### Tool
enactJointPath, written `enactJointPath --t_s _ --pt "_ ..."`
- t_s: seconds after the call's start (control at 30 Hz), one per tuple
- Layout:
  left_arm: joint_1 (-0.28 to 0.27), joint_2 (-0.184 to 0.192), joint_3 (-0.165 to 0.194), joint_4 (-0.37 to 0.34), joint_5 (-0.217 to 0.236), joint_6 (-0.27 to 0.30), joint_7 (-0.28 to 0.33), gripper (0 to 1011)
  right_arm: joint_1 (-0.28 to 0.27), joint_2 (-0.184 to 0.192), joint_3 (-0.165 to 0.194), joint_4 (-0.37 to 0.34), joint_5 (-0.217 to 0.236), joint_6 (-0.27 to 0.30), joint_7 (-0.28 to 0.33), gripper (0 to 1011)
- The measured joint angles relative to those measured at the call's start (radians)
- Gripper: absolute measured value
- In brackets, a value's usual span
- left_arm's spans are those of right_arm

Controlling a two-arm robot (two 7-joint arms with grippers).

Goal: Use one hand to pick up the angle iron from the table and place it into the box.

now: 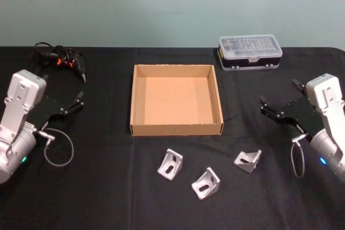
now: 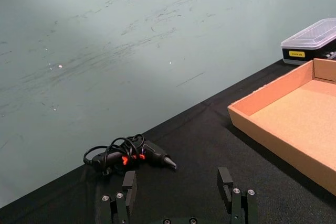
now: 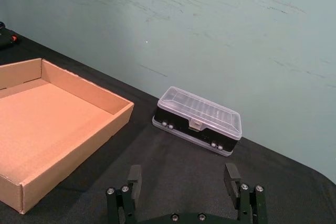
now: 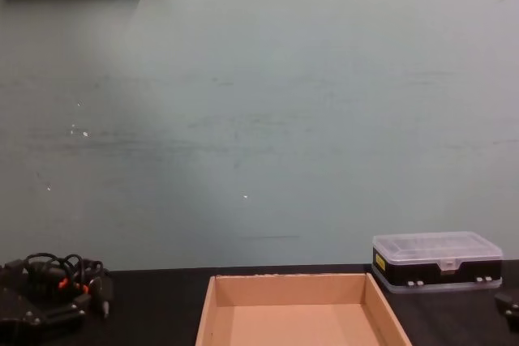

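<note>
3 angle irons (image 1: 171,164) lie untouched on the table (image 1: 97,197), just before the empty box (image 1: 175,129). Left gripper (image 1: 73,104) and right gripper (image 1: 279,93) hang spread, holding nothing, flanking the box, leaving approach unobstructed.

The black table (image 1: 108,203) held an open box (image 1: 176,129) mid-way; three angle irons (image 1: 206,183) lay nearer; a plastic case (image 1: 249,51) and corded tool (image 1: 62,60) sat behind.
</note>
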State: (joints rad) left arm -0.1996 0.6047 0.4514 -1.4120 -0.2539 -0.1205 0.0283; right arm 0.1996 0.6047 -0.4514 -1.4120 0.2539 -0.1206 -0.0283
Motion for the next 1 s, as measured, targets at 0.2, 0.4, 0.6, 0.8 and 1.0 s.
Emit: enactJointPath --t_s 0.2,0.4,0.6,0.8,1.0 --pt "0.0 0.0 0.0 0.0 0.0 0.0 0.0 1011 0.0 0.0 0.0 0.0 0.0 0.0 0.0 1000" --pt "0.0 0.0 0.0 0.0 0.0 0.0 0.0 1011 -0.022 0.005 0.013 -0.03 -0.002 0.0 0.003 1000" --pt "0.0 0.0 0.0 0.0 0.0 0.0 0.0 1011 -0.075 0.024 0.044 -0.111 -0.001 0.007 0.007 1000" --pt "0.0 0.0 0.0 0.0 0.0 0.0 0.0 1011 -0.149 0.054 0.087 -0.212 0.026 0.029 0.017 1000" --pt "0.0 0.0 0.0 0.0 0.0 0.0 0.0 1011 -0.235 0.11 0.13 -0.317 0.087 0.065 0.08 1002"
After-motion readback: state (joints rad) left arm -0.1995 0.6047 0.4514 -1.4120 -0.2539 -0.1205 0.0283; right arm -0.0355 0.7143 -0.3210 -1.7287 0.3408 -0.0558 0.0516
